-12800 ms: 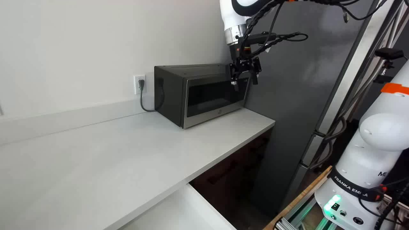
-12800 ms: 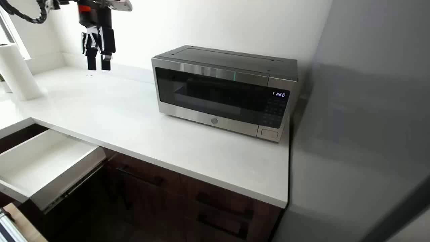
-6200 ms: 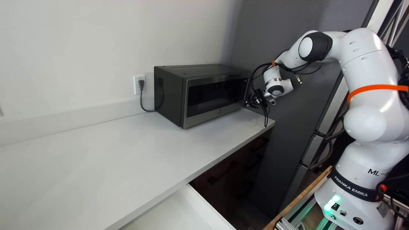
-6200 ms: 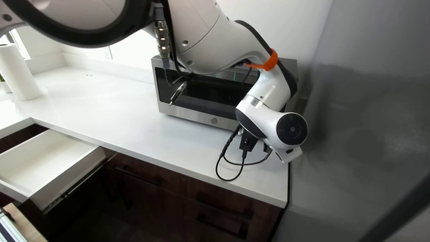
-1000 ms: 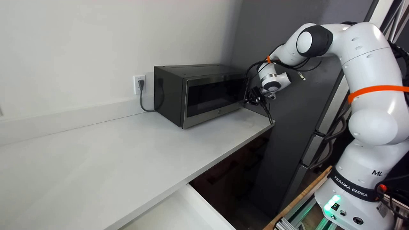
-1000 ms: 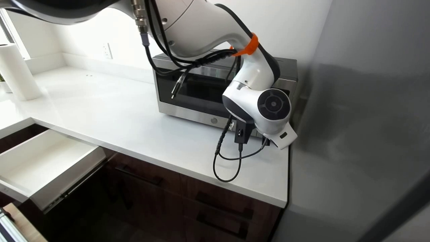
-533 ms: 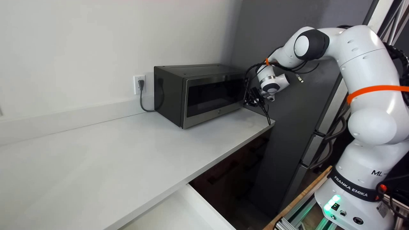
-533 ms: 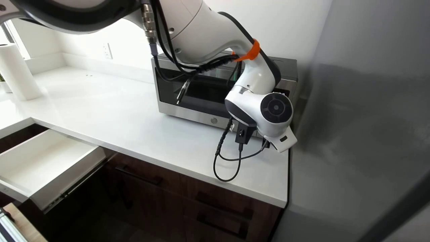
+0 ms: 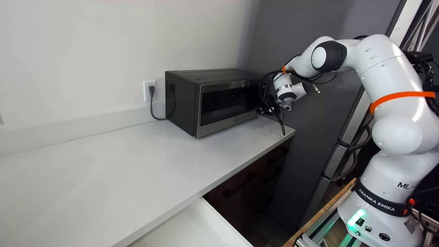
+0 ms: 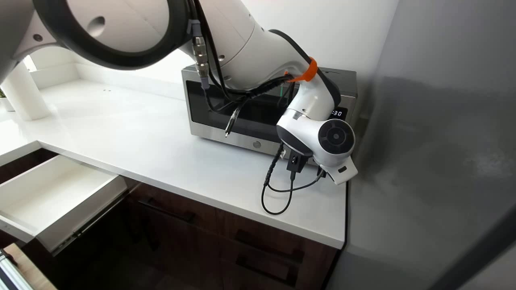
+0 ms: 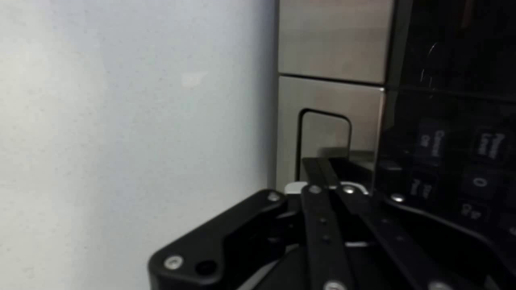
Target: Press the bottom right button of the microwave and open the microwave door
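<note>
The microwave (image 9: 181, 101) stands on the counter in both exterior views, its door (image 10: 258, 121) closed. In the wrist view the bottom right button (image 11: 322, 131) is a steel rounded rectangle below the seam beside the door (image 11: 332, 40). My gripper (image 11: 317, 161) is shut, its fingers together with nothing between them. Its fingertips lie over the button's lower part in that view; whether they touch it I cannot tell. In an exterior view the gripper (image 9: 260, 110) is at the microwave's front lower corner near the fridge. The arm hides most of the control strip (image 10: 338, 113) elsewhere.
A grey fridge (image 9: 295, 144) rises close beside the microwave. Cables (image 10: 278, 201) hang from the wrist above the white counter (image 10: 161, 141). A drawer (image 10: 60, 181) stands pulled out below the counter, and a paper roll (image 10: 24, 92) is at its far end.
Over the last second the arm has lowered slightly at the microwave's front corner. Since the earliest frames the gripper has gone from open and high above the counter to shut at the control strip.
</note>
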Controlling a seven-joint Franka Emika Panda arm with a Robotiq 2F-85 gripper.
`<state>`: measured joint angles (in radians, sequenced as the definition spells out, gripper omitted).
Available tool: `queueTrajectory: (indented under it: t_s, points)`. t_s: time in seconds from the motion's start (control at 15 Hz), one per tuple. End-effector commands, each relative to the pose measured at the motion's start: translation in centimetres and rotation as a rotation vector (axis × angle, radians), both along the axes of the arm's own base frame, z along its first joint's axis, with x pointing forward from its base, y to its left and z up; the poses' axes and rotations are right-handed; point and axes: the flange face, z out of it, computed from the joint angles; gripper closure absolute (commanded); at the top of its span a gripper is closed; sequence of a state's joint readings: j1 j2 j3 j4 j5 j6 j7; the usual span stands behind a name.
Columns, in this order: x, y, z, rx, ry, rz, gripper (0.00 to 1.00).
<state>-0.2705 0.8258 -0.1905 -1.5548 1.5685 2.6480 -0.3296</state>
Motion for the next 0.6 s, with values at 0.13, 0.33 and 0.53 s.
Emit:
queueTrajectory:
  t_s: [0.13, 0.33, 0.53]
  points:
    - [1.6, -0.6, -1.8, 0.069, -0.037, -0.019, 1.00]
    - [2.2, 0.2, -1.6, 0.129, -0.109, 0.012, 1.00]
    - [2.2, 0.9, -1.3, 0.144, -0.168, 0.046, 1.00]
